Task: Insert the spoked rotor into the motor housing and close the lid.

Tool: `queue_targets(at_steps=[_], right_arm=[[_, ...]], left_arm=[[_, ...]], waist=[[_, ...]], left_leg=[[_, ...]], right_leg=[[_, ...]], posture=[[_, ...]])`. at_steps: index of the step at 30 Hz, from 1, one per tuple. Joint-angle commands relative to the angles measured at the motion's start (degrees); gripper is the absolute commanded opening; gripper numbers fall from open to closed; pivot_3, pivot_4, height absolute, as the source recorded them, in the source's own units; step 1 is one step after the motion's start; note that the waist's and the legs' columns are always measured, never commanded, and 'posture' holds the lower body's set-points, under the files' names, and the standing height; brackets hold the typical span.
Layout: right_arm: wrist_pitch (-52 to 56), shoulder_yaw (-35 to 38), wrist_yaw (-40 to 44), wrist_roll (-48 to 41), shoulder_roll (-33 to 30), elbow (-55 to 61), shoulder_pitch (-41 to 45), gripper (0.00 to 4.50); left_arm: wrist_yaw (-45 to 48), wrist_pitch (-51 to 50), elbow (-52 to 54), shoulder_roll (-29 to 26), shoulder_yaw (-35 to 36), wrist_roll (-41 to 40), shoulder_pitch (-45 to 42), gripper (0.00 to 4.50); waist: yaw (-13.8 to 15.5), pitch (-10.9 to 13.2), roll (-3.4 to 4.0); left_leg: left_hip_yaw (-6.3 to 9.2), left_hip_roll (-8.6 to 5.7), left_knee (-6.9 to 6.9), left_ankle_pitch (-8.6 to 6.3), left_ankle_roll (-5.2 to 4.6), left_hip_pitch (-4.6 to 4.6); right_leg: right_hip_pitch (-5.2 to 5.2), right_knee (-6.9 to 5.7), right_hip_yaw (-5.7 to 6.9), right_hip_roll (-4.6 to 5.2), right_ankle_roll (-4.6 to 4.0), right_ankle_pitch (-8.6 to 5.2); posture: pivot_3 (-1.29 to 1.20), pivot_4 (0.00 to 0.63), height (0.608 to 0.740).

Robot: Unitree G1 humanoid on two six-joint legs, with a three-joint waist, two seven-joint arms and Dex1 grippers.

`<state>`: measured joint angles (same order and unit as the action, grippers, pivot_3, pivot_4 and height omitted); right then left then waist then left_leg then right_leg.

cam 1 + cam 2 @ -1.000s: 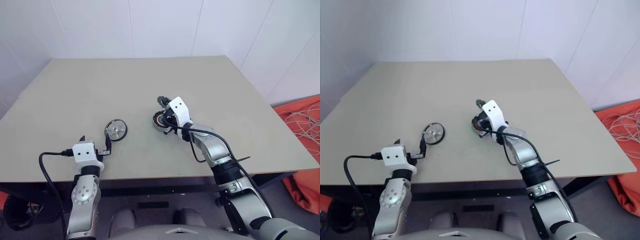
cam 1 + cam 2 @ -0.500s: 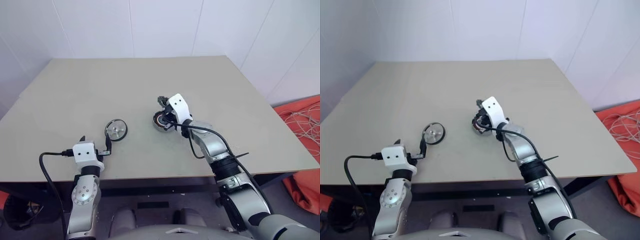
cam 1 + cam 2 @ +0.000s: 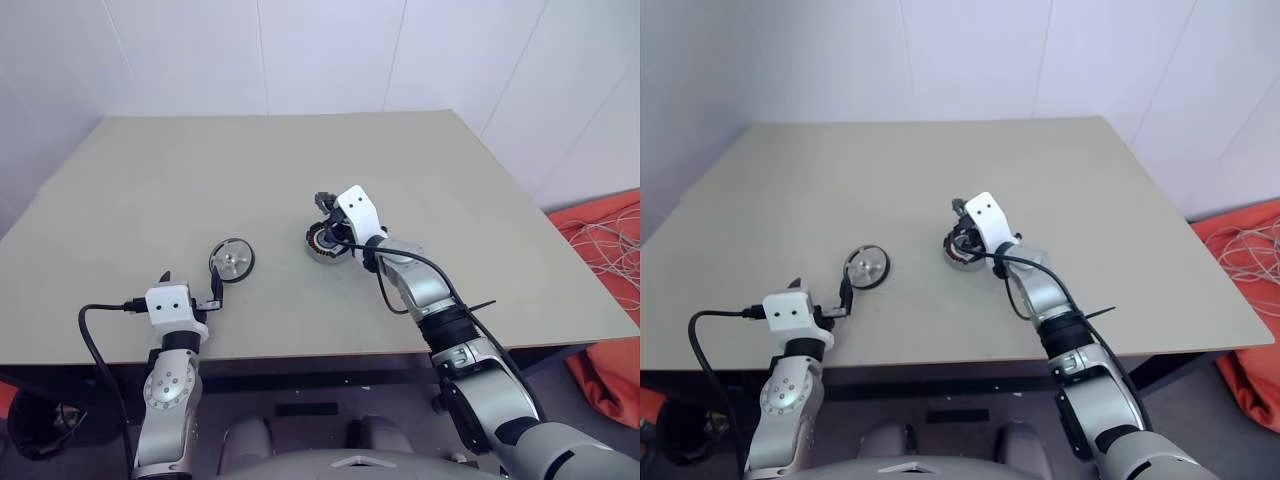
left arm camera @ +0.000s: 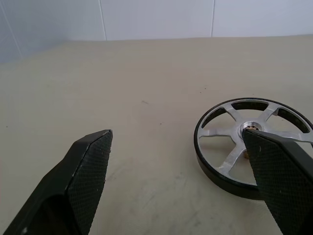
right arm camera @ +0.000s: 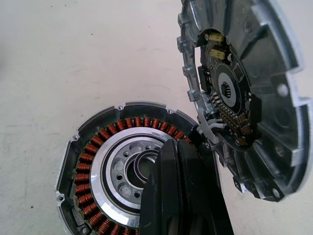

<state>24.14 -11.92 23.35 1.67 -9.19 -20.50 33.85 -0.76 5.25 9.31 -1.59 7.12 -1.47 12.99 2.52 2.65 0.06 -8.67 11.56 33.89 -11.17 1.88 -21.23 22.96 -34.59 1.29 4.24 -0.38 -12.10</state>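
Tan table [image 3: 200, 180] | right gripper [image 5: 168, 147] sat pinched together at motor housing [image 5: 93, 166], lid [image 5: 244, 98] seemingly propped; left gripper [image 4: 177, 133] gaped | next: grasping spoked rotor [image 4: 222, 132]

No readable text, label, brand or number appears on anything.

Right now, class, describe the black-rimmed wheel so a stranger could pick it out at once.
Start at the beige table and find its near edge, where the open left gripper points. Just ahead lies the black-rimmed wheel, flat, with silver spokes. Unlike the motor housing, it shows no copper windings.
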Motion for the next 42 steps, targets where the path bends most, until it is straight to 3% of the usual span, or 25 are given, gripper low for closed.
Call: queue_targets(at_steps=[1,33,42], right_arm=[[-0.8,0.9,-0.3,0.1,-0.1,0.7,1.6,0.02],[4.6,-2.3,7.7,0.4,-2.4,4.7,0.1,0.02],[2.4,0.1,7.8,-1.8,-1.7,6.9,-0.4,0.02]], left_arm=[[-0.2,1.3,1.1,-0.3,0.1,0.2,-0.9,4.50],[0.0,1.2,0.4,-0.1,0.0,0.0,-1.4,4.50],[0.1,1.4,0.4,0.0,-0.1,0.0,-1.2,4.50]], waist=[[0.0,0.0,0.00],[0.0,0.0,0.01],[0.0,0.0,0.01]], left_leg=[[0.00,0.00,0.00,0.00,0.00,0.00],[-0.01,0.00,-0.01,0.00,0.00,0.02],[-0.01,0.00,-0.01,0.00,0.00,0.02]], right_leg=[[0.00,0.00,0.00,0.00,0.00,0.00],[-0.01,-0.01,0.00,0.00,-0.02,0.00],[-0.01,-0.01,0.00,0.00,-0.03,0.00]], posture=[[0.00,0.000,0.740],[0.00,0.000,0.740],[0.00,0.000,0.740]])
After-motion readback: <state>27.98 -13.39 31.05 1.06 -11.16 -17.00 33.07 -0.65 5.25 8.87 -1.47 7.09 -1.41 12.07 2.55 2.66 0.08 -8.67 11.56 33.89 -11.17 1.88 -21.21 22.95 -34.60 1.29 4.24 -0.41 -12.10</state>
